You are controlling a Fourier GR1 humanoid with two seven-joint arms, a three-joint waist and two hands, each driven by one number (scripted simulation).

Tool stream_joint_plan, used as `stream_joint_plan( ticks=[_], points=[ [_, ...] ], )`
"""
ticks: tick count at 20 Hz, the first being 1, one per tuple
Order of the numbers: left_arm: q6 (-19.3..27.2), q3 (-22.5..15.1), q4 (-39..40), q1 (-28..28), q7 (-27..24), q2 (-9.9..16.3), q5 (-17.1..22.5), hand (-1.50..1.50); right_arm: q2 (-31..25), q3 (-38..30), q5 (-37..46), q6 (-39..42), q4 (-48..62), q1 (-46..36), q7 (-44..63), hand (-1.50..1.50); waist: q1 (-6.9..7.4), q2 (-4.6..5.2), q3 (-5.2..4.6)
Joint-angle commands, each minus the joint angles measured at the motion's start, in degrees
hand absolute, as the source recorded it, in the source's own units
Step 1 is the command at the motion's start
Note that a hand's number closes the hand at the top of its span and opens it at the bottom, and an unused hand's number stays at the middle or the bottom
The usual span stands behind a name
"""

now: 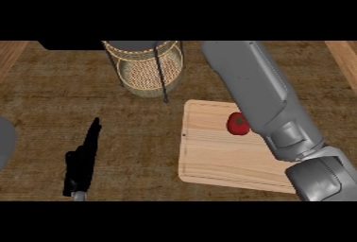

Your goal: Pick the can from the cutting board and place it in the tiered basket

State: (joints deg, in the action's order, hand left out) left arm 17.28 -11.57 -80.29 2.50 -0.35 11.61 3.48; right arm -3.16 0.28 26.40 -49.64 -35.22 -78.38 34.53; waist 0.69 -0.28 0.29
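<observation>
The wooden cutting board (223, 156) lies right of centre, with a red tomato (238, 124) near its far edge. No can shows on it or anywhere else. The woven tiered basket (148, 68) with its black wire frame stands at the back, left of the board. My right forearm (258, 99) rises across the board's right side and leaves the view at the top, just right of the basket; its hand is out of sight. At the lower left my left hand (82, 163) rests with fingers straight, seen edge-on and holding nothing.
A dark object (70, 45) sits at the back left corner, beside the basket. Pale wood strips (343, 54) border the dark counter at both sides. A grey rounded shape (4, 142) shows at the left edge.
</observation>
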Motion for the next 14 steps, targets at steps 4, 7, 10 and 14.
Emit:
stream_joint_plan(
  ticks=[4, 7, 10, 14],
  points=[
    [-0.6, 2.7, 1.1, 3.5, 0.8, 0.7, 2.2, 0.0, -7.2, -1.4, 1.2, -0.8, -11.2, 8.0, 7.9, -1.5, -3.8, -1.06, -0.26],
    [0.3, 2.8, -2.2, 5.4, 2.1, 1.2, 2.0, 0.0, -10.2, -0.3, 1.3, 3.3, -20.6, 13.8, 10.5, -1.5, -4.83, -1.56, -0.22],
    [0.6, 4.2, 0.0, 5.4, 1.1, 1.4, 2.2, 0.0, -14.4, -0.8, -1.1, 8.5, -29.3, 19.9, 11.4, -1.5, -6.93, -1.97, -0.2],
    [1.2, 3.6, -1.1, 7.6, 0.0, 1.0, 1.5, 0.0, -20.0, -1.4, -4.9, 15.1, -41.7, 30.0, 13.5, -1.5, -7.05, -1.76, -0.2]
  ],
)
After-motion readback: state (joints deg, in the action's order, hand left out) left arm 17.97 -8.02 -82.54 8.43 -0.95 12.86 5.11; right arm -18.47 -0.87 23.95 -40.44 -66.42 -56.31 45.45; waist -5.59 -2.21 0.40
